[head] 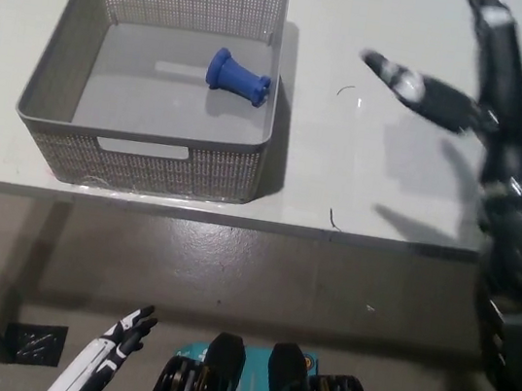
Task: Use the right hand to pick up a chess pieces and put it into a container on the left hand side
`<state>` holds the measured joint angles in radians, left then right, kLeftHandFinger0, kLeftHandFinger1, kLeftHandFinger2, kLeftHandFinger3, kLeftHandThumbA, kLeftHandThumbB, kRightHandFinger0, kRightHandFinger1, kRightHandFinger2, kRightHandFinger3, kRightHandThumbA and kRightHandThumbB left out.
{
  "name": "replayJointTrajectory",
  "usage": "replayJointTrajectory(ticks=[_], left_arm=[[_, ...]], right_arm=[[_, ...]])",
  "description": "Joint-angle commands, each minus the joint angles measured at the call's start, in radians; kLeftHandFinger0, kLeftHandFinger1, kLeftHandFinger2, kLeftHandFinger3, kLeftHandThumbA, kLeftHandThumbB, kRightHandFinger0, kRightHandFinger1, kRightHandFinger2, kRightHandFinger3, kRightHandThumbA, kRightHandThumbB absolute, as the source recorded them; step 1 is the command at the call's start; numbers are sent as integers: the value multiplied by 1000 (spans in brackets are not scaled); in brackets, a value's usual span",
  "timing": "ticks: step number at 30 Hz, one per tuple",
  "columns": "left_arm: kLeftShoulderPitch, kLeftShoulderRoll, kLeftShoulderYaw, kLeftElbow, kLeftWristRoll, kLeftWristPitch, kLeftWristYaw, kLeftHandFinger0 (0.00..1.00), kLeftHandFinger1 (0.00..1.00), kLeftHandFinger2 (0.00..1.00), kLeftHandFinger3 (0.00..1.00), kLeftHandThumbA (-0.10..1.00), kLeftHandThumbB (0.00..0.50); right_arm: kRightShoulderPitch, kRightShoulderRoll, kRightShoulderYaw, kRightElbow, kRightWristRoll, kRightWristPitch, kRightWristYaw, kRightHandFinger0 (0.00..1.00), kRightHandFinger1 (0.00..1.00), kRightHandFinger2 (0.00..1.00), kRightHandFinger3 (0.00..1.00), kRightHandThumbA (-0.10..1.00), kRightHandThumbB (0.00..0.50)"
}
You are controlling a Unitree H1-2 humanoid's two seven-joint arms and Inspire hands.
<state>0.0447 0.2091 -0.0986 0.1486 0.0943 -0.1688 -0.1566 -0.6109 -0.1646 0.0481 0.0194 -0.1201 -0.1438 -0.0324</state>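
The blue chess piece [238, 76] is lying on its side in the grey mesh basket [138, 165], right up near its right wall. The black right hand [460, 83] is hanging empty, fingers spread, over bare white table [361, 186], well clear of the basket. The white left hand [104, 359] is resting low, fingers loose, holding nothing

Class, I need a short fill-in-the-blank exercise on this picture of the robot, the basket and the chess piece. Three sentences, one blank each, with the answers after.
1. The blue chess piece lies on its side inside the grey ____.
2. The black right hand is above the table, holding ____.
3. The white left hand rests at the picture's lower ____.

Answers: basket; nothing; left
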Motion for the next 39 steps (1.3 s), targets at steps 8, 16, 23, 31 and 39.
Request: replayJointTrajectory(ticks=[8, 16, 23, 31, 39], left_arm=[[-62, -4, 34, -32, -26, -17, 8, 1000, 1000, 1000, 1000, 1000, 334], [-73, 2, 40, -10, -22, -35, 7, 1000, 1000, 1000, 1000, 1000, 348], [-75, 5, 45, 5, -19, -49, 6, 1000, 1000, 1000, 1000, 1000, 358], [-73, 2, 49, 7, -24, -52, 4, 1000, 1000, 1000, 1000, 1000, 351], [-78, 7, 58, 12, -24, -51, 4, 1000, 1000, 1000, 1000, 1000, 363]], right_arm=[[347, -10, -60, -236, 131, 30, 43, 1000, 1000, 1000, 1000, 999, 236], [477, 19, -36, -88, 117, -75, 49, 1000, 1000, 1000, 1000, 994, 180], [573, 62, -13, -19, 157, -84, 81, 1000, 1000, 1000, 1000, 966, 204], [649, 81, 15, 33, 231, -63, 155, 1000, 1000, 1000, 1000, 946, 230], [673, 82, 28, 75, 243, -52, 188, 1000, 1000, 1000, 1000, 960, 165]])
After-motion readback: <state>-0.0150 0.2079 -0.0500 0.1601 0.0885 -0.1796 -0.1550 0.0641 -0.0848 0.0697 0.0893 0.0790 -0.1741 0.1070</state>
